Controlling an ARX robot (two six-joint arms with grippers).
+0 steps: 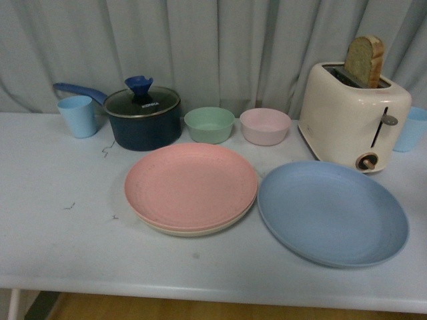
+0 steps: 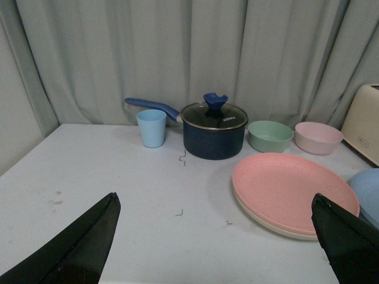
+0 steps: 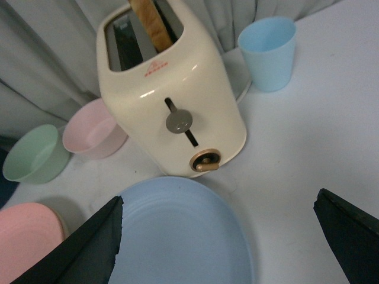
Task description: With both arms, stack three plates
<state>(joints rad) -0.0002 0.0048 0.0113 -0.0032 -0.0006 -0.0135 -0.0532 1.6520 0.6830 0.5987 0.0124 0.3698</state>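
The pink plate point(image 1: 190, 185) lies on top of the beige plate point(image 1: 193, 231) at the table's middle; only the beige rim shows. The blue plate point(image 1: 332, 211) lies alone to their right, in front of the toaster. Neither arm shows in the front view. My left gripper point(image 2: 216, 236) is open and empty above the table, left of the pink plate point(image 2: 293, 190) and the beige rim point(image 2: 278, 228). My right gripper point(image 3: 218, 236) is open and empty, off to the near right of the blue plate point(image 3: 177, 236). A bit of the pink plate point(image 3: 26, 236) shows there too.
A cream toaster point(image 1: 352, 115) with bread stands back right, with a light blue cup point(image 1: 409, 129) to its right. A dark blue lidded pot point(image 1: 143, 117), a light blue cup point(image 1: 78, 115), a green bowl point(image 1: 209, 125) and a pink bowl point(image 1: 265, 126) line the back. A curtain hangs behind.
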